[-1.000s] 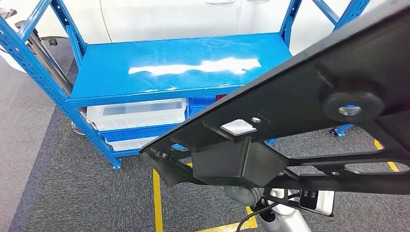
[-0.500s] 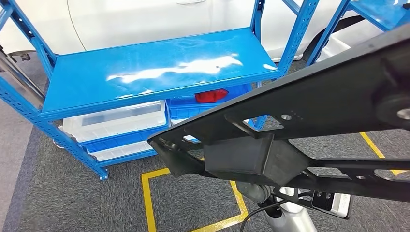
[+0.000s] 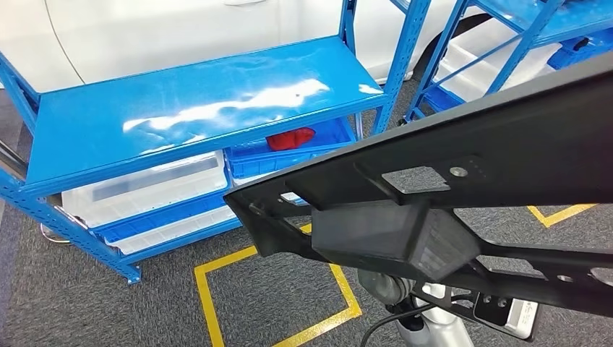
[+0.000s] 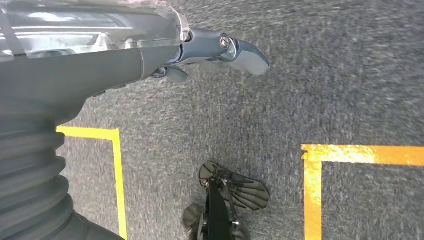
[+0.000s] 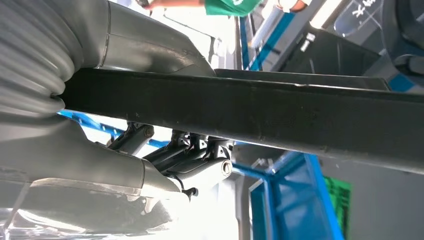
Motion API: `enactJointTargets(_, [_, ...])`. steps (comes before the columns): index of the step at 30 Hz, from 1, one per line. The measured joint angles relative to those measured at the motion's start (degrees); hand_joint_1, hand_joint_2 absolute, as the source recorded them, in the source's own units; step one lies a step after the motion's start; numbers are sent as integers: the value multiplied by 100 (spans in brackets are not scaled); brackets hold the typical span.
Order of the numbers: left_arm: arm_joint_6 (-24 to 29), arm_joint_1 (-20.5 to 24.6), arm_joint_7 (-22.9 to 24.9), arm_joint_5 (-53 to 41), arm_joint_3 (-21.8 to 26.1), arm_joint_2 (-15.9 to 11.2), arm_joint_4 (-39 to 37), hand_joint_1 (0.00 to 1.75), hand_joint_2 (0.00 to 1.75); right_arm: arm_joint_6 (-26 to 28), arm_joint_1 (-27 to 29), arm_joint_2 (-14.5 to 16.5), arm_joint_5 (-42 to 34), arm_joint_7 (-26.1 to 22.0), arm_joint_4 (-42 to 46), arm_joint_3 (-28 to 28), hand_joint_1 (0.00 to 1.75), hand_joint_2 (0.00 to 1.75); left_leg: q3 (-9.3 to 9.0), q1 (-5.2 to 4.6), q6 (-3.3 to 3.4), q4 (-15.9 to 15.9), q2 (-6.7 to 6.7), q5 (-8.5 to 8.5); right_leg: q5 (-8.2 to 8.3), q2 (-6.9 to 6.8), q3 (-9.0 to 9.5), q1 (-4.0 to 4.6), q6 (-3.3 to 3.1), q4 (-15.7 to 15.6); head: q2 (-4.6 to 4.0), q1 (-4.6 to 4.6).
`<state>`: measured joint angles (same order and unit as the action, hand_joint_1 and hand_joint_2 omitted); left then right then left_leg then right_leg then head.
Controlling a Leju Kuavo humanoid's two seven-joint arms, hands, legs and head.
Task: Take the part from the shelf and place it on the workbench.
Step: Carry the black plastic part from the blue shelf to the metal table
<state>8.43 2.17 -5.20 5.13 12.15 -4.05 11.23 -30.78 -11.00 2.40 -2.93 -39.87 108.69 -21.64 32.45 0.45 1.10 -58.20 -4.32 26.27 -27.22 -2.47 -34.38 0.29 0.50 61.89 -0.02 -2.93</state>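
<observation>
Cam panned right: shelf point(image 3: 195, 108) now further left in view, part point(image 3: 463, 173) w/ right hand point(image 5: 125, 170).

No text, label, brand or number can be read with certainty. In the right wrist view, a dark translucent panel point(image 5: 357, 20) near the blue metal shelf frame point(image 5: 280, 195) carries a few pale characters, too fragmentary to make out.

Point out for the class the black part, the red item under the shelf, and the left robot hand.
black part point(image 3: 463, 152), head view, its broad flat panel.
red item point(image 3: 290, 137), head view, its middle, in the blue bin.
left robot hand point(image 4: 220, 50), left wrist view, its grey fingers.
</observation>
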Motion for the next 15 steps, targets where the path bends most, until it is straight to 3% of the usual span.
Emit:
enactJointTargets(2, [-6,-1,7,-28,0,-18,0,0,175,100,19,-18,9,-1,74,2,175,175,-13,-12,-43,11,-103,1,76,-128,184,65,-98,-395,0,0])
enactJointTargets(4, [-14,11,17,-40,1,-38,1,0,175,164,47,-50,38,-1,100,5,175,175,-32,-21,-104,39,-215,-1,117,-10,181,70,-160,-449,0,-1])
enactJointTargets(5, [-18,25,8,-32,5,-40,1,0,175,166,68,-64,59,-1,107,4,175,175,-39,-20,-134,28,-192,20,156,53,197,53,-180,-499,0,-1])
enactJointTargets(7, [-27,38,-46,4,31,-44,2,0,175,132,92,-79,89,-1,121,-12,175,175,70,-11,-174,-258,55,228,240,162,230,5,-223,-602,0,-2])
enactJointTargets(9, [-45,21,-107,14,64,-44,2,0,175,88,99,-90,110,0,117,-47,175,175,381,13,-200,-978,325,610,274,281,209,-9,-249,-619,0,-2])
enactJointTargets(10, [-60,7,-126,-1,74,-41,2,0,175,73,100,-97,125,1,105,-67,175,175,542,17,-214,-1335,368,749,280,356,193,-10,-251,-607,0,-2])
enactJointTargets(11, [-79,-4,-140,-22,79,-37,2,0,175,60,101,-106,142,2,89,-84,175,175,633,22,-227,-1530,379,780,282,432,180,-11,-250,-589,0,-1])
enactJointTargets(12, [-101,-11,-151,-48,81,-30,2,0,175,49,98,-116,160,2,70,-104,175,175,625,29,-238,-1510,382,699,280,508,168,-15,-242,-564,0,-2])
enactJointTargets(13, [-124,-15,-163,-74,81,-23,2,0,175,38,93,-126,175,2,50,-126,175,175,511,41,-248,-1262,398,522,271,583,155,-23,-228,-528,0,-2])
enactJointTargets(15, [-158,-10,-197,-107,81,-11,2,0,175,24,68,-150,208,2,7,-180,175,175,159,79,-265,-498,583,184,233,718,104,-32,-169,-419,0,-2])
